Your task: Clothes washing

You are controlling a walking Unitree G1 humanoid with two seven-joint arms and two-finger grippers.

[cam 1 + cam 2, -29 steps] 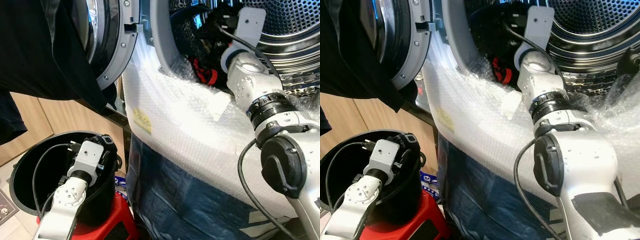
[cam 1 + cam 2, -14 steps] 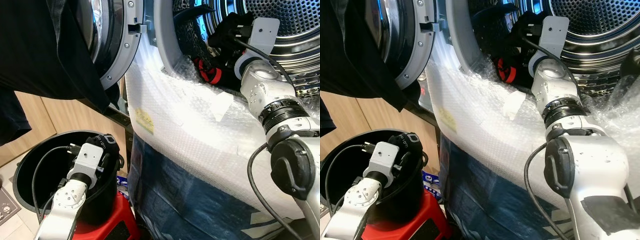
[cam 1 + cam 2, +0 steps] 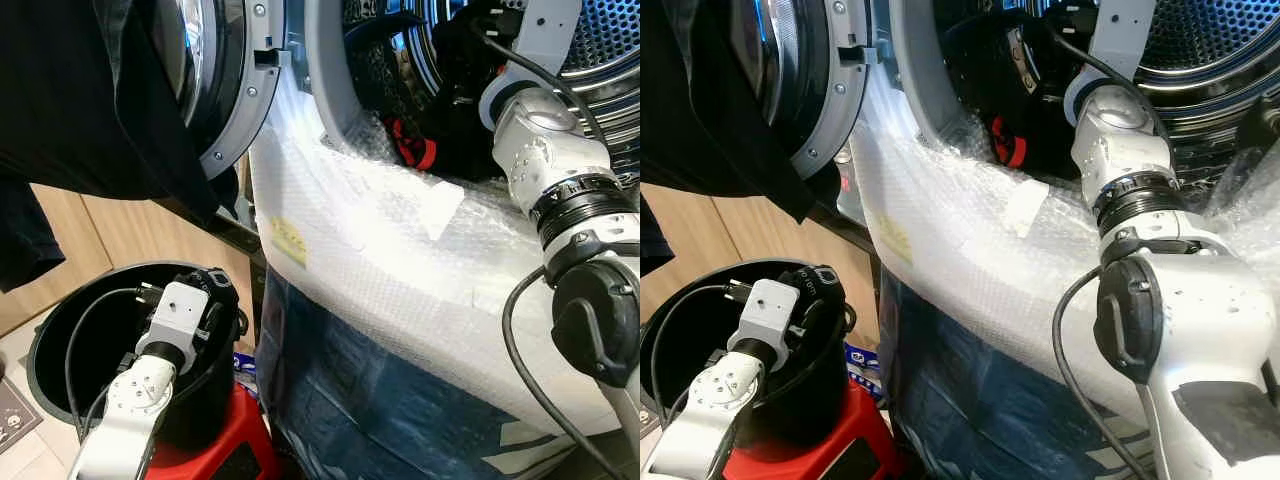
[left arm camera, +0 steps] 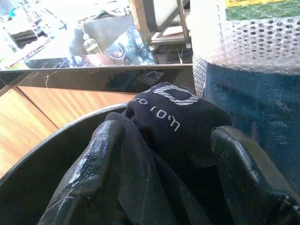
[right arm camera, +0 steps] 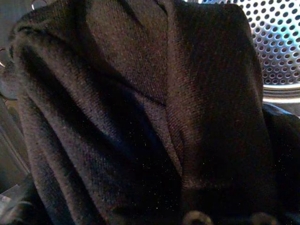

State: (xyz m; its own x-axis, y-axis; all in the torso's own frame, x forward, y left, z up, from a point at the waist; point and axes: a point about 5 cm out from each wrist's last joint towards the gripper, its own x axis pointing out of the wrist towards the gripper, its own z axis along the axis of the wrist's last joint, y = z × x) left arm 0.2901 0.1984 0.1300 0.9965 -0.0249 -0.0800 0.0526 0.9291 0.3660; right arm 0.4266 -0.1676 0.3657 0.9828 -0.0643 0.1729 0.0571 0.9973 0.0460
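Clearance at the washing machine opening (image 3: 330, 90) is tight: the grey door seal rim runs down the upper centre of the frame, and bubble wrap (image 3: 380, 250) covers the machine front below it, over a blue sheet (image 3: 360, 400). The open door (image 3: 225, 90) stands at upper left, with a black garment (image 3: 90, 110) hanging in front of it.

Drum contents: the perforated steel drum (image 3: 610, 40) at upper right holds dark clothing (image 3: 450, 130), including an item with red trim (image 3: 415, 150) lying at the lip.

Bucket contents: the black bucket (image 3: 50, 340) at lower left stands on a red stool (image 3: 220, 450) and holds a black printed garment (image 4: 173, 117) draped against its rim.

Left claw (image 4: 168, 154): fingers (image 4: 93, 164) wide apart, straddling the black printed garment, which touches both.

Right claw: reaches into the drum at top right; dark knit fabric (image 5: 140, 108) lies directly before it. Opening and grip cannot be told.
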